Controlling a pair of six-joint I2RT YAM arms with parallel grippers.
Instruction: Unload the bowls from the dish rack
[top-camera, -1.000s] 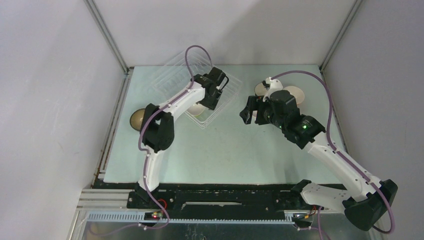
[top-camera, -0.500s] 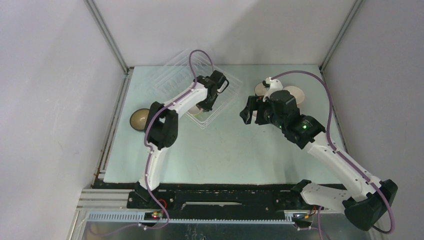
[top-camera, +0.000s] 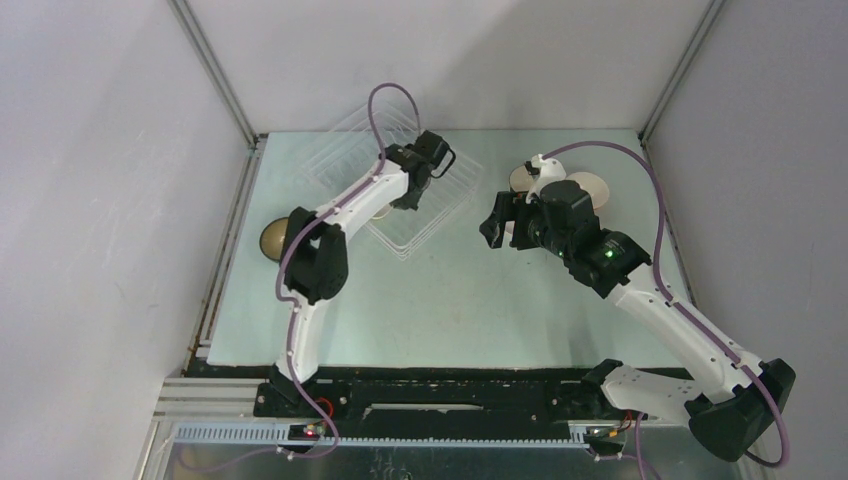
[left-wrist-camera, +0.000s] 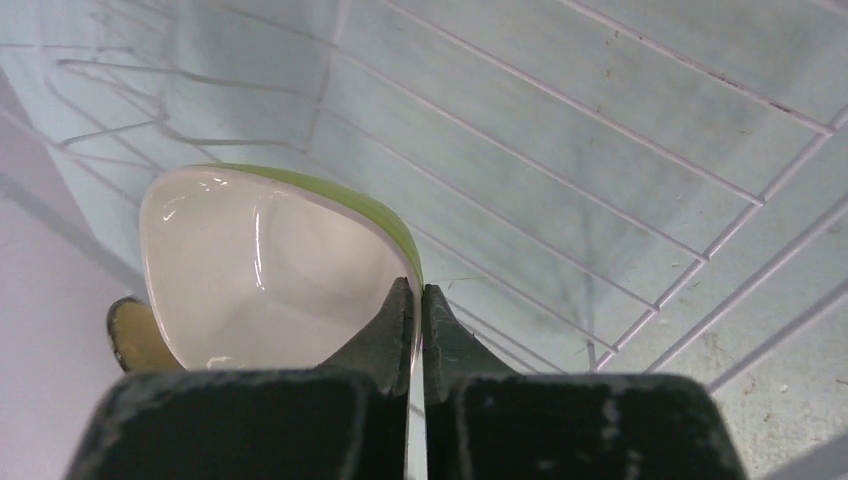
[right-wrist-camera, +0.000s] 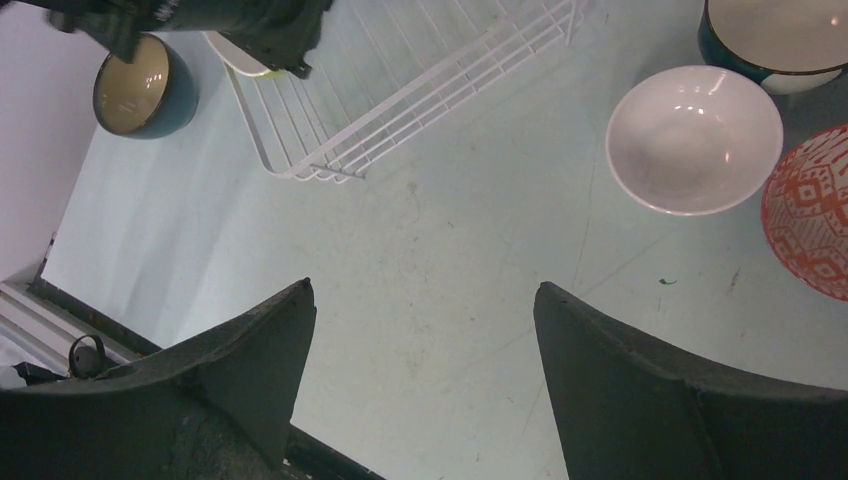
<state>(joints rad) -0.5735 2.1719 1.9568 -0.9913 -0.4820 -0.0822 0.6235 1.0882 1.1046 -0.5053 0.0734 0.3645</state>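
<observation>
In the left wrist view my left gripper (left-wrist-camera: 418, 290) is shut on the rim of the lime green bowl (left-wrist-camera: 260, 270), one finger inside its pale hollow and one outside. Below it are the white wires of the dish rack (left-wrist-camera: 600, 190). From above, the left gripper (top-camera: 415, 190) hangs over the rack (top-camera: 420, 235) and hides the bowl. My right gripper (top-camera: 497, 225) hovers open over bare table right of the rack, its jaws (right-wrist-camera: 425, 290) holding nothing.
A white bowl (right-wrist-camera: 693, 138), an orange patterned bowl (right-wrist-camera: 810, 225) and a dark blue bowl (right-wrist-camera: 775, 35) stand on the table at the right. A teal bowl (top-camera: 272, 240) sits left of the rack, near the left wall.
The left gripper has shut on the lime green bowl's rim and shifted slightly toward the back of the rack. The right arm has not moved.
</observation>
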